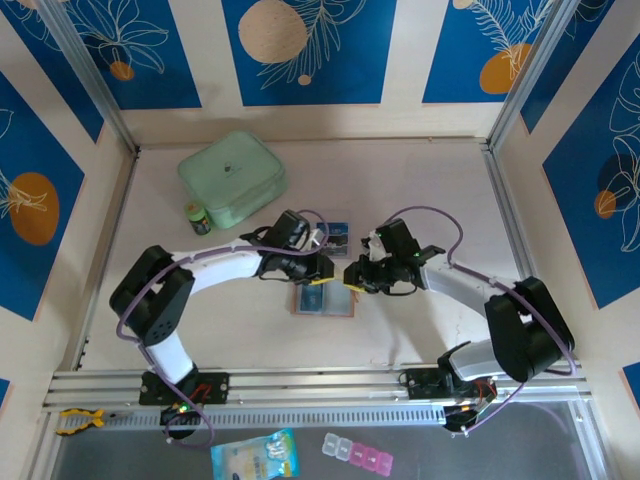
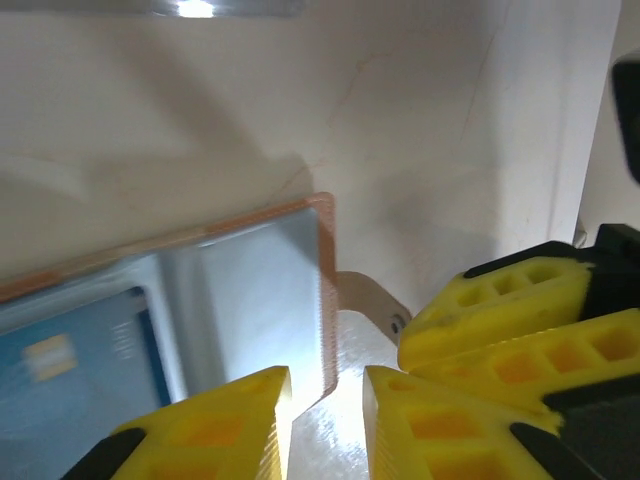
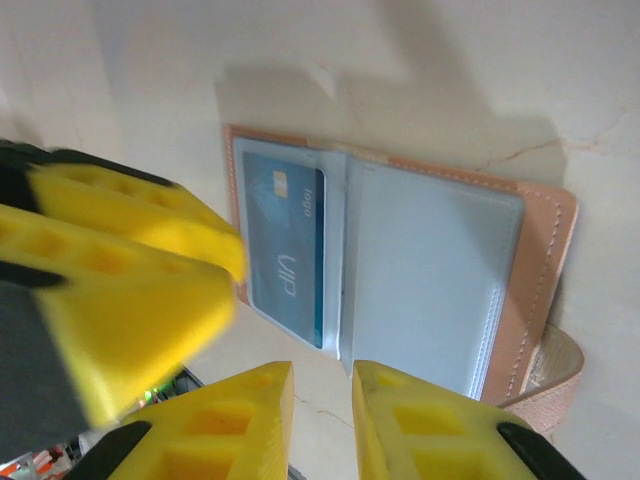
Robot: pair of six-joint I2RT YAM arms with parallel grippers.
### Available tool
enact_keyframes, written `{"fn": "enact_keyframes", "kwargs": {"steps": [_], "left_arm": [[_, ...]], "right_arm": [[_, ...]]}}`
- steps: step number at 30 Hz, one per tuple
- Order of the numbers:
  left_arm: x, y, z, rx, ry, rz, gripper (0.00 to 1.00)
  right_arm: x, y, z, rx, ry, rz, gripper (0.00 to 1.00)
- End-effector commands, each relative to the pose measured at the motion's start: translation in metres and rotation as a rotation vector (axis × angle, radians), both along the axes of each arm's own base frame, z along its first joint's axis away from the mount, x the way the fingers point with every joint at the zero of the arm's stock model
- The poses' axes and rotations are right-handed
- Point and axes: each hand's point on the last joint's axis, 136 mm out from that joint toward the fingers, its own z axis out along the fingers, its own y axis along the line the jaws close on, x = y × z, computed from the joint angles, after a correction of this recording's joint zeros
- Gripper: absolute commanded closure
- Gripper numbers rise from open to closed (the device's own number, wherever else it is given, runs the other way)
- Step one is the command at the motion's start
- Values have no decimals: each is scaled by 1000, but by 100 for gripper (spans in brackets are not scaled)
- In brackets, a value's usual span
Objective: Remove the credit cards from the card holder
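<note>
Surface: pale and flat; both arms reach in toward its middle.
Mint-green case: closed, at the far left of the surface, well apart from the card holder.
Left gripper: low over the card holder's corner on the side with the snap tab. Its yellow fingers stand a narrow gap apart, with that corner and bare surface showing in the gap. It has hold of nothing.
Right gripper: just beside the left gripper, its tips just off the holder's edge near the corner on the snap tab's side. Its fingers are a narrow slit apart, with nothing between them.
Card holder: open and flat at the middle of the surface, grey pockets up inside a tan-pink border, right under the two grippers.
Credit card: blue, tucked in the pocket of one half of the holder; the other half shows plain grey.
Second card: blue, flat on the surface just beyond the holder.
Snap tab: sticks out from the edge of the plain grey half.
Jar: small, green-lidded, just beside the case.
</note>
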Motion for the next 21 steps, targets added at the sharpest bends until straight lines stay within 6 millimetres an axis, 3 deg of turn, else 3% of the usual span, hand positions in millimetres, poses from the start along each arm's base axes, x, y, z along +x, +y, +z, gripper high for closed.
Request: {"fn": "enact_keyframes", "kwargs": {"steps": [1, 9, 21], "left_arm": [[-6, 28, -12, 73, 8, 10, 76], [-15, 67, -36, 165, 32, 52, 78], [-25, 71, -49, 151, 76, 59, 78]], "right_arm": [[0, 14, 4, 19, 19, 36, 77], [-1, 37, -6, -2, 53, 89, 77], [-3, 52, -17, -37, 88, 128, 76]]}}
